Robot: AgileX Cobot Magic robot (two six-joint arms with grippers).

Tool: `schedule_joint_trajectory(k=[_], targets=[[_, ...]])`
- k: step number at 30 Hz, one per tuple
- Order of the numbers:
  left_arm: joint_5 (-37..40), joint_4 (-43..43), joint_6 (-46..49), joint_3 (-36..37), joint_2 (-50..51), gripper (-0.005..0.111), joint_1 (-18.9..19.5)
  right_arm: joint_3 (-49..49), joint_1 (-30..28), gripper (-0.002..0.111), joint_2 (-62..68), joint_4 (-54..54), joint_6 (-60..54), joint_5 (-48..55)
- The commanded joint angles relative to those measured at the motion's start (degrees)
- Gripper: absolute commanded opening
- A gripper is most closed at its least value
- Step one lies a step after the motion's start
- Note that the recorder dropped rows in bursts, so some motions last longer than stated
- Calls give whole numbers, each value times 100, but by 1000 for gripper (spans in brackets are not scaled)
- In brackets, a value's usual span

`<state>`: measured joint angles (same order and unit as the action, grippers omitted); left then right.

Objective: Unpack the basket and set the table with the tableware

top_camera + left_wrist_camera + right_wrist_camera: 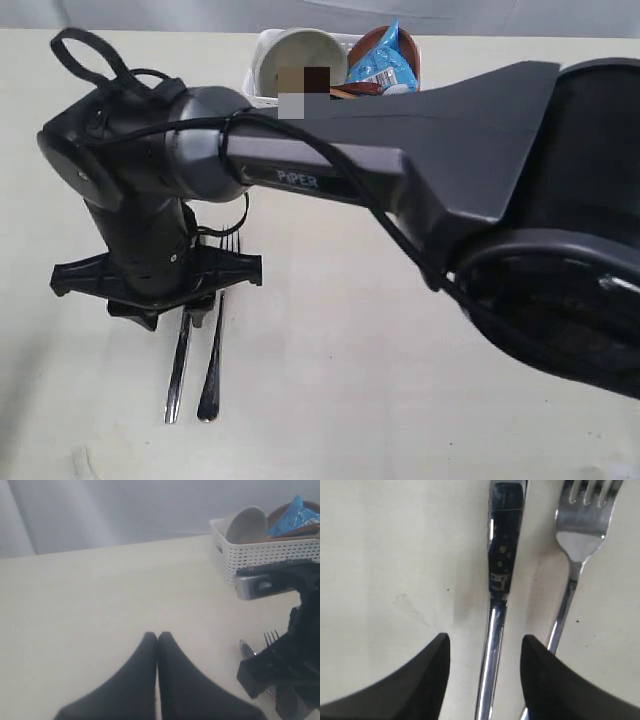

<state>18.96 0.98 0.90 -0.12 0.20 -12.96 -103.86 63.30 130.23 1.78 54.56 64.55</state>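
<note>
Knife (178, 375) and fork (212, 370) flat on the table (330, 350), side by side

Exterior: the right gripper (165, 300) hangs low over their upper ends, and the basket (262, 85) at the back holds a bowl (300, 50) and a blue packet (385, 65). Left wrist: the left gripper (157, 639) is pinched together on nothing, above bare table. Right wrist: fingers a narrow gap apart with the knife handle running between them, fork just beside.

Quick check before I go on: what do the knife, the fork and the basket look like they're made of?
Knife: polished metal, likely steel; its blade mirrors dark shapes like a mirror. Fork: the same bright, glossy metal, with sharp highlights on the tines. Basket: white and matte, probably moulded plastic, judging by its regular perforated lattice walls.
</note>
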Motion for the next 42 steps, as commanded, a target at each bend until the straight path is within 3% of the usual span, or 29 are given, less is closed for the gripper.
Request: schedule_joint_trajectory(k=[1, 12, 18, 21, 29, 38, 42], targets=[[-64, 5, -25, 12, -20, 0, -32, -4, -247, 43, -381, -30, -186, 114], [-64, 5, -25, 12, -20, 0, -32, -4, -477, 43, -768, -10, -1043, 434], [-64, 5, -25, 12, -20, 0, -32, -4, -1254, 43, -1068, 918, -1609, 541], [-64, 5, -25, 12, -20, 0, -32, -4, -1624, 43, -1383, 821, -1708, 503], [-64, 5, -25, 12, -20, 0, -32, -4, -2288, 44, -1919, -508, -1508, -488], [-64, 5, -25, 12, -20, 0, -32, -4, -2980, 44, -1081, 997, -1348, -3050], [-64, 5, -25, 12, -20, 0, -32, -4, -3244, 44, -636, 1241, -1331, -3603]])
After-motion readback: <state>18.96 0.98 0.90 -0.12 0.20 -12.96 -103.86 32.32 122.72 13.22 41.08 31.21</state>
